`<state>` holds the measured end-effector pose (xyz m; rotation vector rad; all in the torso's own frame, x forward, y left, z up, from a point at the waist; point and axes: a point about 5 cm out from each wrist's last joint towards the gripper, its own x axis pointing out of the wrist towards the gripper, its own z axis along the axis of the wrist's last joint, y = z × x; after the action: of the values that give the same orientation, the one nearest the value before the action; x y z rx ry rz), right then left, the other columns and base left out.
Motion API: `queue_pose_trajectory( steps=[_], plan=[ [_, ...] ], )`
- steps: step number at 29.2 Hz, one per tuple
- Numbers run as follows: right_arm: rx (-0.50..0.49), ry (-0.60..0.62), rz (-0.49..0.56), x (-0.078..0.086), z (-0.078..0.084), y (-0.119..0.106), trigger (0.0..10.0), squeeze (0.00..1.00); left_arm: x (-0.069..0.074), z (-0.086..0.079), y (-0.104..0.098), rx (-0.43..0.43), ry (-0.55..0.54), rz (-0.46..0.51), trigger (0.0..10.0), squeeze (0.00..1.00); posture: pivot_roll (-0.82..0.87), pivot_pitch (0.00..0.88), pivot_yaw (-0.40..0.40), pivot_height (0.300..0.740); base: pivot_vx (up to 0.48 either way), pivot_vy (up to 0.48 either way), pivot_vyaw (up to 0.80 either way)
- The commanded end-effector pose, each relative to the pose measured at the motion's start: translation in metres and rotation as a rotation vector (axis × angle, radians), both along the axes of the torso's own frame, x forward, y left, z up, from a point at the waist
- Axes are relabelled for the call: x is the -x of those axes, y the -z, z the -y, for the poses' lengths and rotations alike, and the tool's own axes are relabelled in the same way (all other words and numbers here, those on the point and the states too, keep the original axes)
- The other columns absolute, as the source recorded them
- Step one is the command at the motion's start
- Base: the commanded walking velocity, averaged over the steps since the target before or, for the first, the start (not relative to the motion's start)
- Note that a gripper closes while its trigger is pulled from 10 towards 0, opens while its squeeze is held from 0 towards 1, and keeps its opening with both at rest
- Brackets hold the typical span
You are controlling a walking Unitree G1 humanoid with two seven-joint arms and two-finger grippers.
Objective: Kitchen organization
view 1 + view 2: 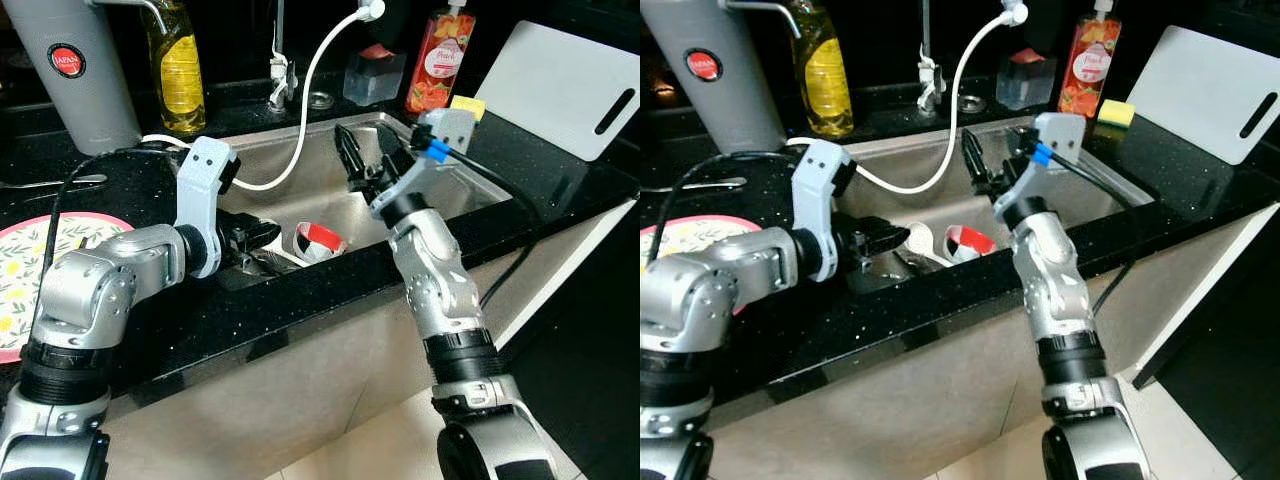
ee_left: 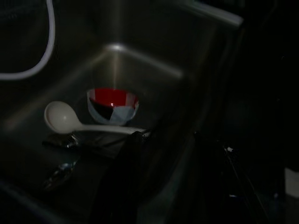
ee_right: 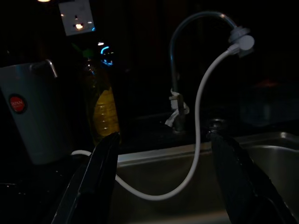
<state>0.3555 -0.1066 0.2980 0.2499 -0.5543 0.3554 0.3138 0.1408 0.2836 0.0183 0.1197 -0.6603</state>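
A steel sink (image 1: 470, 195) is set into a black counter (image 1: 560, 190), and both arms reach over its near rim. The left gripper (image 1: 262, 236) is low at the sink's left side with its black fingers pointing right toward the dishes; whether those fingers are spread or pressed together I cannot tell, since the wrist view is too dark. Just right of it, on the sink floor, lies a red, white and black bowl (image 2: 112, 105), standing upright, with a white ladle (image 2: 65, 119) touching its near side and some dark cutlery (image 2: 60, 168) beside the ladle. The right gripper (image 1: 368, 152) hovers above the middle of the sink, fingers spread wide and holding nothing. A white hose (image 3: 198, 121) loops from the tap (image 3: 180, 70) down to the left counter. At the far edge stand a yellow oil bottle (image 1: 178, 70), a grey flask (image 1: 75, 70) and a red soap bottle (image 1: 438, 62); a white cutting board (image 1: 560, 85) lies far right, a floral plate (image 1: 30, 260) near left.
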Motion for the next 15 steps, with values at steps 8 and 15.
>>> queue_pose_trajectory(
  steps=[8,15],
  plan=[
    [0.001,0.098,-0.027,0.011,0.025,0.0,10.0,0.0,0.005,0.003,-0.003,0.025,-0.074,0.057,10.0,0.0,-0.08,0.117,-0.037,0.74,0.0,0.0,0.0],
    [-0.001,0.109,-0.041,0.01,0.028,0.001,10.0,0.0,0.008,0.002,-0.004,-0.013,-0.116,0.069,10.0,0.0,-0.07,0.124,-0.035,0.74,0.0,0.0,0.0]
  ],
)
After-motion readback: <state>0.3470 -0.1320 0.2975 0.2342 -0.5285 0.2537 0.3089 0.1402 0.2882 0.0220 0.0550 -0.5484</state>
